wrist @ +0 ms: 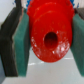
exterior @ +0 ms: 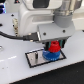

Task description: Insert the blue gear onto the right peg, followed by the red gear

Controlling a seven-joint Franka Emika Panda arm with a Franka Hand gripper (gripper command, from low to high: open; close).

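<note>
In the wrist view, the red gear (wrist: 50, 39) fills the frame, its central hole dark, clamped between the end effector's (wrist: 48, 42) green pads (wrist: 22, 42), one on each side. In the exterior view, the end effector (exterior: 53, 44) grips the red gear (exterior: 53, 48) directly above the blue gear (exterior: 51, 55); whether the two touch is unclear. The blue gear lies on the black-rimmed plate (exterior: 35, 58) toward the exterior view's right end. The plate rests on the white table (exterior: 15, 72). The peg is visible to the left of the gears.
</note>
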